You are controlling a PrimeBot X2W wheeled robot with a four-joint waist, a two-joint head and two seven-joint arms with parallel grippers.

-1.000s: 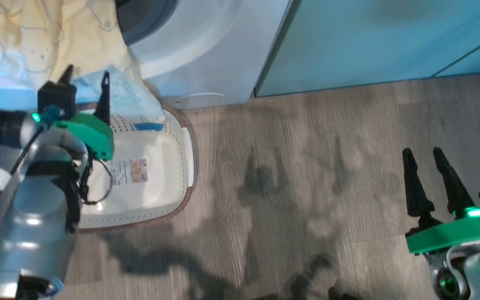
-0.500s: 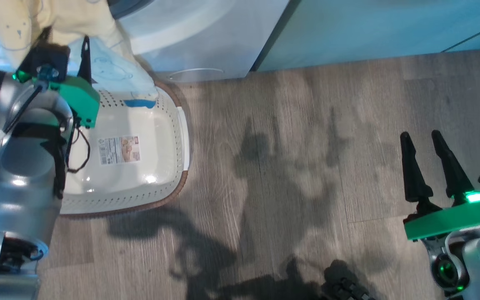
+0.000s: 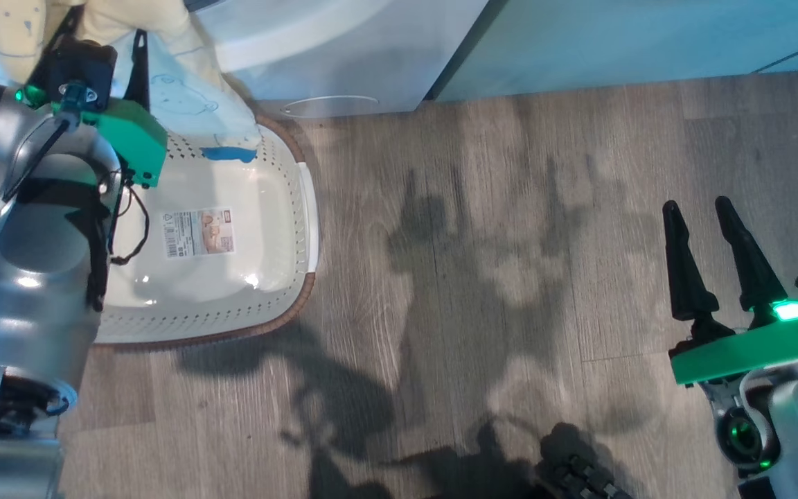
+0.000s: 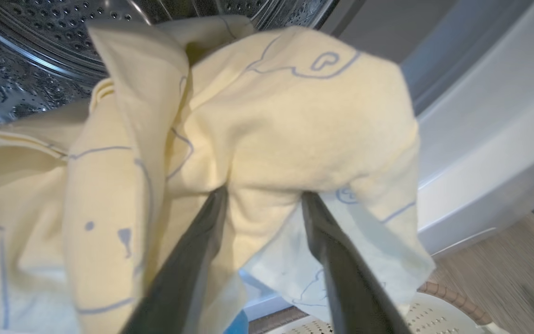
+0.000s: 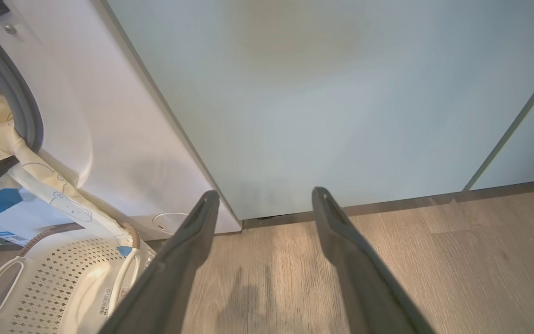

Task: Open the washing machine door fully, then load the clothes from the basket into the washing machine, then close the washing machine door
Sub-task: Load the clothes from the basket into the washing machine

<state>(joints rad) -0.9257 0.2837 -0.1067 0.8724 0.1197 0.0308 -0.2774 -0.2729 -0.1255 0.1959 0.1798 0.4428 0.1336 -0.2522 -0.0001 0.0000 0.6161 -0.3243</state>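
Wide-open left gripper [image 4: 263, 192] props soft pale yellow clothes [image 4: 295, 116] at the white washing machine [image 4: 480, 139] mouth, apparently to shove them in; right gripper [image 3: 697, 203] hangs open, empty

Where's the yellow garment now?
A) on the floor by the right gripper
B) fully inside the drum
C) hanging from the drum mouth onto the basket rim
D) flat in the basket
C: the clothes trail from the mouth of the washing machine down to the basket rim.
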